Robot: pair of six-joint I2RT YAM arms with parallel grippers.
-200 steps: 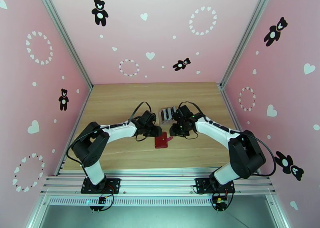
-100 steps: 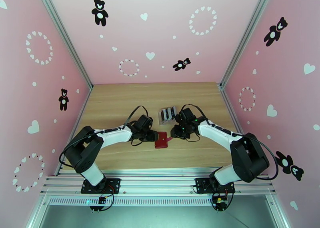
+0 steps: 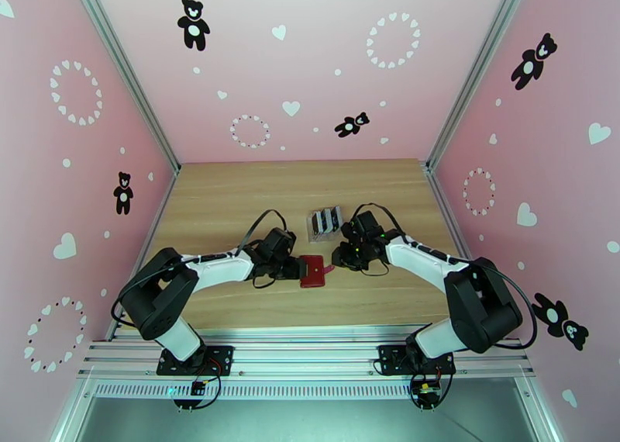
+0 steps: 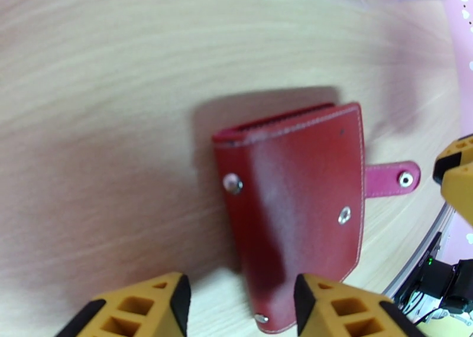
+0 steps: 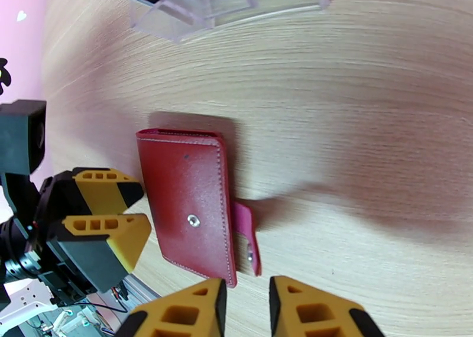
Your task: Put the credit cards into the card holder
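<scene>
Top external view had the dark-red card holder lying flat on the wooden table, about midway across it and nearer its front edge, with one gripper at each side of it. Just beyond the holder, and apart from it, stood a clear plastic rack. The credit cards stood on edge in its slots; dark and pale ones could be made out, but their number could not be told. The holder was folded shut, so what its pockets held could not be seen; on the left wrist view only a thin dark line of inner layers showed along its far edge. Its pink snap tab was unfastened and stuck out sideways on the table toward the right arm. The left gripper sat low at the holder's opposite edge. Its jaws were set moderately apart and clamped on nothing, with one corner of the holder lying in the gap between them. Whether a fingertip touched the leather could not be told. On the right wrist view the right gripper had its jaws drawn close together, with a narrow gap left between them. The end of the tab lay just ahead of that gap, and nothing was gripped. The rack's clear walls showed blurred at the top of both wrist views, well clear of both grippers.
</scene>
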